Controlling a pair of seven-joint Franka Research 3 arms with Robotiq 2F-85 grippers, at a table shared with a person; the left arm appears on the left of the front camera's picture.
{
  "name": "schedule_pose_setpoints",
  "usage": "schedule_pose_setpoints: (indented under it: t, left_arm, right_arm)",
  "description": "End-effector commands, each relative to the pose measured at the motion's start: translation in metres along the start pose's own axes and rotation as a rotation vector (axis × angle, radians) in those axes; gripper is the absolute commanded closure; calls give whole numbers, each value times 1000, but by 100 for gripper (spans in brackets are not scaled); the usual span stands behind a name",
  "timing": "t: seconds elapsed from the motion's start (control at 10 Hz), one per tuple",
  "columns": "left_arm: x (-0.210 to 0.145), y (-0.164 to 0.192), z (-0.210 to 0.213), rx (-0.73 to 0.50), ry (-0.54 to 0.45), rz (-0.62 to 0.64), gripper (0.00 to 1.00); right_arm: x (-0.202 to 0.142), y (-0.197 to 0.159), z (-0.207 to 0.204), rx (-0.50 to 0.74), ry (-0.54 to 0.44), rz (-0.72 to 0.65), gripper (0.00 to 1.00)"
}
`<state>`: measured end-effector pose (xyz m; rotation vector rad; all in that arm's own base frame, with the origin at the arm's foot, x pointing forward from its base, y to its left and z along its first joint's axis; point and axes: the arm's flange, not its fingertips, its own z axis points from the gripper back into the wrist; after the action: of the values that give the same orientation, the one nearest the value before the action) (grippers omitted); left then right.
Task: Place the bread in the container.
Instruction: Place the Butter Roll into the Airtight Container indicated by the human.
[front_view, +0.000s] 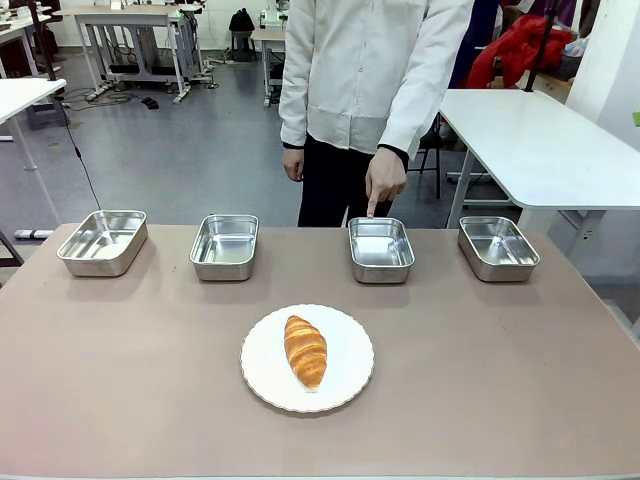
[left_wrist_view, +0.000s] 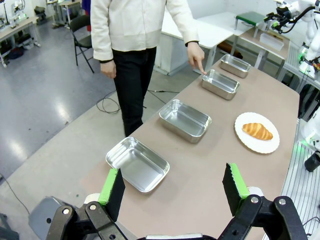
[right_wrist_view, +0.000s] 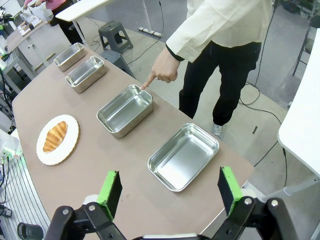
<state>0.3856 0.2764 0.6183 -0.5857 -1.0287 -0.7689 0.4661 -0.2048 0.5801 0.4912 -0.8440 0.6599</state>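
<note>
Open bench (front_view: 520, 380) runs along the near edge and on both sides of the plate (front_view: 262, 378). The plate sits near the middle, well apart from every bench edge. A strip of bare bench lies between it and the row of pans along the far edge. The pans stand apart from one another, with gaps of bench between them. The two end pans are near the bench's far corners.

The bread (front_view: 306, 351) lies on the plate, lengthwise toward the far edge and inside the rim. The container (front_view: 381, 272) is third from the left in the front view, beyond the plate and a little to its right. A person stands at the far side, and one hand (front_view: 385, 180) points down with its fingertip at the container's far rim.

The left end effector (left_wrist_view: 173, 185) hangs above the bench's left end with its jaws spread wide and nothing between the pads. The right end effector (right_wrist_view: 169, 190) hangs above the right end, equally wide and holding nothing.

Count: four pans, namely the container, the far-left pan (front_view: 103, 243), the second pan (front_view: 224, 247) and the far-right pan (front_view: 498, 248). There is one bread, one plate and two end effectors.
</note>
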Motion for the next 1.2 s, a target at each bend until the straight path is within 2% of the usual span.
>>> schedule_pose_setpoints:
  t: [0.0,0.2,0.3,0.5,0.7,0.8,0.9,1.1]
  left_arm:
    - [0,-1,1,-8,-12,-16,0]
    - [0,-1,1,-8,-12,-16,0]
    - [0,-1,1,-8,-12,-16,0]
    - [0,-1,1,-8,-12,-16,0]
    - [0,-1,1,-8,-12,-16,0]
    - [0,-1,1,-8,-12,-16,0]
    - [0,-1,1,-8,-12,-16,0]
    - [0,-1,1,-8,-12,-16,0]
  right_arm:
    - [22,20,-2,-6,20,10,0]
    - [75,70,-23,-44,105,30,0]
    - [102,100,-34,-4,147,46,0]
    - [140,174,-60,-44,269,61,0]
    - [142,242,-110,-67,403,72,0]
    - [136,278,-150,-113,471,12,0]
    - [123,305,-185,-130,476,-9,0]
    - [99,334,-257,-159,468,-126,0]
